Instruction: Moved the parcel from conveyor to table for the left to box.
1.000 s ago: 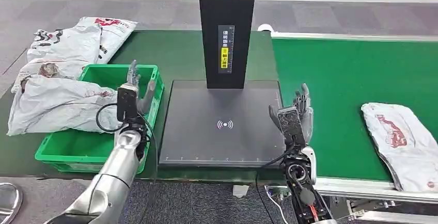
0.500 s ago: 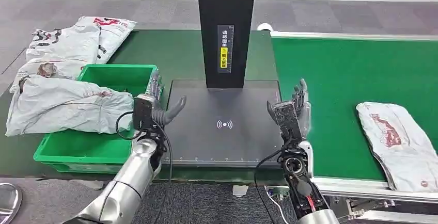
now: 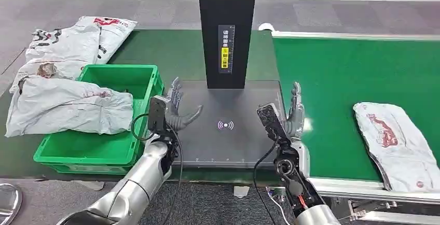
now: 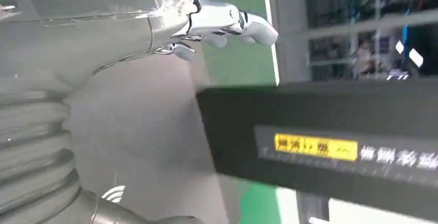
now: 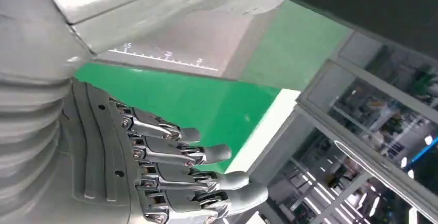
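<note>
While both hands hovered empty over the dark scanner pad [image 3: 228, 124], the parcel [image 3: 397, 142] lay on the green conveyor [image 3: 337, 74], well right of the pad.
Left hand [image 3: 176, 111] spread its fingers at the pad's left edge beside the green bin [image 3: 104, 147]; right hand [image 3: 290, 116] stood open-fingered at its right edge.

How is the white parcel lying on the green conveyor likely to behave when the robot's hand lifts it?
The parcel is probably floppy: it is a creased plastic mailer lying flat on the conveyor belt, so it may sag and fold around the right hand. Its glossy film could be slippery. It looks fairly light for its size, though its contents are hidden.
</note>
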